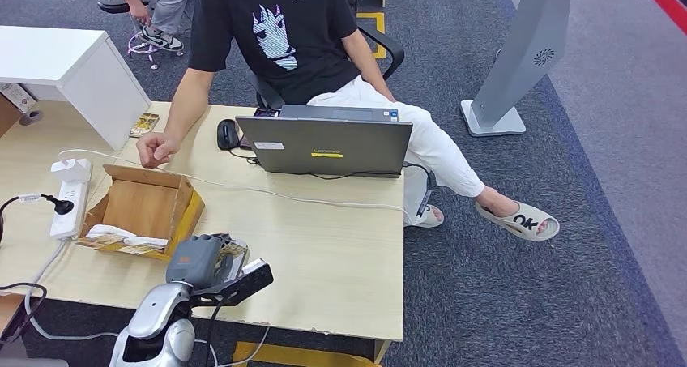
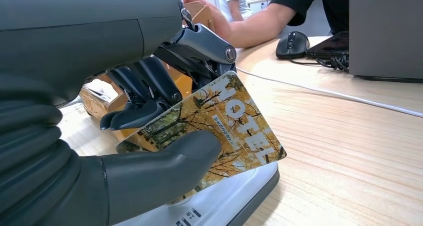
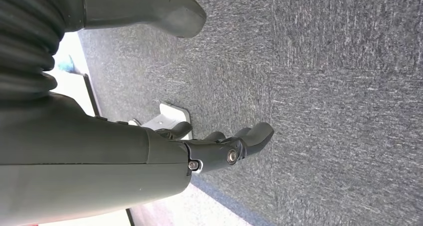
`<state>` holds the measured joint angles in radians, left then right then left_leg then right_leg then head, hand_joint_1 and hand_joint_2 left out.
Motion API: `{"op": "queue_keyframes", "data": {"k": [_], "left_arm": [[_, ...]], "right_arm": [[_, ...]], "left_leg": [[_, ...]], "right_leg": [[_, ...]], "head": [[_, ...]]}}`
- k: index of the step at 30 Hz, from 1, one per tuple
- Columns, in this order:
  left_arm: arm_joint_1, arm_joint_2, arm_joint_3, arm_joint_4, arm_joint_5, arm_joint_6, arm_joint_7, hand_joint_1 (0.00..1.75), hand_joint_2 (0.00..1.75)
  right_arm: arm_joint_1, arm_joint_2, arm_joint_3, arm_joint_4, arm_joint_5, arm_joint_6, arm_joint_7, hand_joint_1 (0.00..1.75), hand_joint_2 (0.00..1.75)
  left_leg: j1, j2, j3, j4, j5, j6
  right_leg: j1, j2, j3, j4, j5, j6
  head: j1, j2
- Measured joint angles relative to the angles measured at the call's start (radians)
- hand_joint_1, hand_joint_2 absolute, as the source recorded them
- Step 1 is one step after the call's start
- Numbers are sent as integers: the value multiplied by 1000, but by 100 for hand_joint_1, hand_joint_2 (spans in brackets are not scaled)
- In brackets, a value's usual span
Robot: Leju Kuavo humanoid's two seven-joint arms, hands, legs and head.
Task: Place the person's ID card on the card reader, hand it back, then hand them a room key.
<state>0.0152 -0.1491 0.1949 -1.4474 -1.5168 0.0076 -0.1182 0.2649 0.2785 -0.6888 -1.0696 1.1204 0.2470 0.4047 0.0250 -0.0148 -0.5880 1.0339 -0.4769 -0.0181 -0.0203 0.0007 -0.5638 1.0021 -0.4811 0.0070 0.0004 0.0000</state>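
Note:
My left hand (image 1: 198, 260) pinches a card (image 2: 219, 123) printed with autumn trees and the word HOTEL between thumb and fingers. The card tilts just above the white card reader (image 2: 219, 206), which lies near the table's front edge (image 1: 247, 279); whether they touch I cannot tell. The seated person in a black shirt rests a fist (image 1: 154, 150) on the table beyond the cardboard box. A second small card (image 1: 144, 124) lies on the table by the white cabinet. My right hand (image 3: 224, 146) hangs over grey carpet, fingers apart and holding nothing.
An open cardboard box (image 1: 142, 209) sits just beyond my left hand. A laptop (image 1: 324, 144) and a mouse (image 1: 228, 134) stand at the far side, a white cable crosses the table, and a power strip (image 1: 69, 197) lies at the left. A grey stand (image 1: 518, 59) is on the floor.

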Motion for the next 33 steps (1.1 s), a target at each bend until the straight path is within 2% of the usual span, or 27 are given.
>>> {"op": "queue_keyframes", "data": {"k": [8, 15, 24, 33], "left_arm": [[-13, 26, 9, -19, -10, 3, 10, 175, 175], [-98, 71, 34, -118, 20, -30, 12, 175, 175], [-114, 84, 42, -153, 19, -16, 13, 175, 175], [-242, 128, 54, -234, 5, -41, 17, 175, 175]], "right_arm": [[1, 0, -4, 0, -1, 4, 1, 0, 175], [2, 0, -6, -4, -19, 11, 13, 0, 175], [2, 0, -6, -7, -20, 13, 16, 0, 175], [3, 0, -5, -12, -37, 12, 33, 0, 175]], "left_leg": [[0, 0, 1, 0, 0, 0], [0, -1, 0, 0, 1, 1], [0, -1, 0, 0, 1, 1], [0, -2, 0, 0, 2, 1]], "right_leg": [[0, 0, 0, 0, 0, 0], [0, -1, 0, 0, 0, 0], [0, -2, 0, 0, 0, 0], [0, -2, 0, 1, 0, 0]], "head": [[0, 0], [0, 0], [0, 0], [0, 0]]}}
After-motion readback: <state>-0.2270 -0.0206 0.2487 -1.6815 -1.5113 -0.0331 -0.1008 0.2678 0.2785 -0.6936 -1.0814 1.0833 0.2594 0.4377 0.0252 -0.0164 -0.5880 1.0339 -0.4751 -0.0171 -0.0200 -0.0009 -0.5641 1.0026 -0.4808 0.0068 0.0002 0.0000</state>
